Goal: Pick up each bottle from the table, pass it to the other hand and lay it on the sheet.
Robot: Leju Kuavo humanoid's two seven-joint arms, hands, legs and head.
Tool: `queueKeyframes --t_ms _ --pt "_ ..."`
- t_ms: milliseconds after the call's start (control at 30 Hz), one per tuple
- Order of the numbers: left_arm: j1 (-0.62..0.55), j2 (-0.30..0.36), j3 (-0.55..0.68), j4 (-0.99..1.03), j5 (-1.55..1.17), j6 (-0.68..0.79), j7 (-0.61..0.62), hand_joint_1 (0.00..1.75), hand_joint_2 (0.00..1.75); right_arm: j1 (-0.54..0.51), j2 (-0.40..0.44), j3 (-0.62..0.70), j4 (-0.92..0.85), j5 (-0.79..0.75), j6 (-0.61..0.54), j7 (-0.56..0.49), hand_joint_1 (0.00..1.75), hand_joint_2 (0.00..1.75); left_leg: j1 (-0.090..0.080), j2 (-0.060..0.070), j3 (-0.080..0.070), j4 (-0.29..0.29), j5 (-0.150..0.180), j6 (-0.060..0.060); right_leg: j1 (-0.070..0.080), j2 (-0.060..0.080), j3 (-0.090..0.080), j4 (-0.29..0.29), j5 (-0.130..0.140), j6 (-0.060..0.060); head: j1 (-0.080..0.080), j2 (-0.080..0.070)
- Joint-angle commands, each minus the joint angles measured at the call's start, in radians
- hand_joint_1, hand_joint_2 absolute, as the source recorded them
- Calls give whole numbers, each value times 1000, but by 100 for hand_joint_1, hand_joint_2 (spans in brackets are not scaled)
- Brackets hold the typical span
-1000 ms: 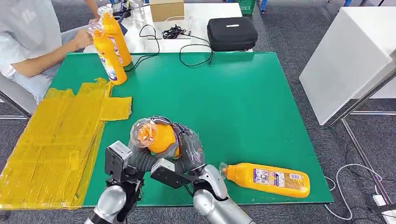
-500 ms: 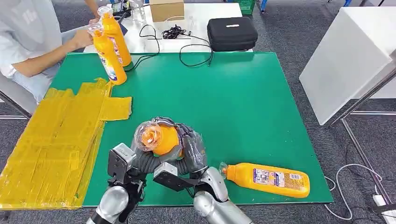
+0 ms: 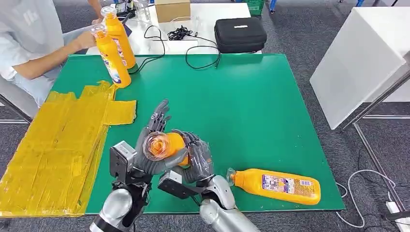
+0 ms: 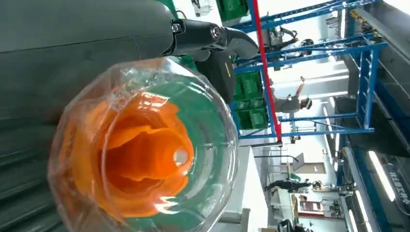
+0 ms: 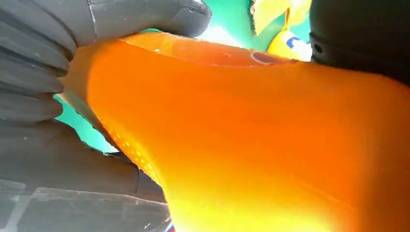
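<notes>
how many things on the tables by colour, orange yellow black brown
orange bottles: 4 (one held in the hands, one lying on the green table, two upright at the far corner)
yellow sheets: 1
black cases: 1
brown boxes: 1
total: 7

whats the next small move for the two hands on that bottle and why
Probably the left hand should close its fingers around the orange bottle. Those fingers are spread, with only the thumb under the cap end, while the right hand grips the body. The yellow sheet lies on the left hand's side.
</notes>
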Motion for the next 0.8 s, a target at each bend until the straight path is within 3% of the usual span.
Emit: queueKeyframes --t_ms 33,600,633,733,767,800 --pt "-62 -9 -49 56 8 -24 3 0 175 -34 17 64 140 19 22 -1 175 175 0 -2 5 -1 -1 -1 1 -3 6 -1 -2 -1 0 0" --pt "-64 -4 -61 75 -17 -43 25 0 175 -27 -3 98 66 36 51 44 175 175 0 -2 3 0 -1 0 0 -3 3 0 -1 0 0 0" --pt "-62 -4 -60 73 -22 -44 26 21 175 -28 -4 103 54 36 59 45 175 175 1 -2 5 0 -2 -1 1 -4 6 0 -3 -1 0 0" --pt "-60 -2 -58 70 -23 -44 26 21 175 -26 -4 105 41 37 62 51 175 175 1 -2 4 0 -2 -1 1 -3 5 0 -2 -1 0 0" --pt "-60 -2 -58 70 -23 -44 26 103 175 -26 -4 105 41 37 62 51 175 175 0 -2 3 0 -1 -1 1 -3 4 0 -2 -1 0 0" --pt "-59 -1 -59 68 -29 -46 27 175 175 -25 -7 109 32 40 65 55 175 175 1 -2 5 0 -2 -1 1 -3 6 0 -3 -1 0 0"
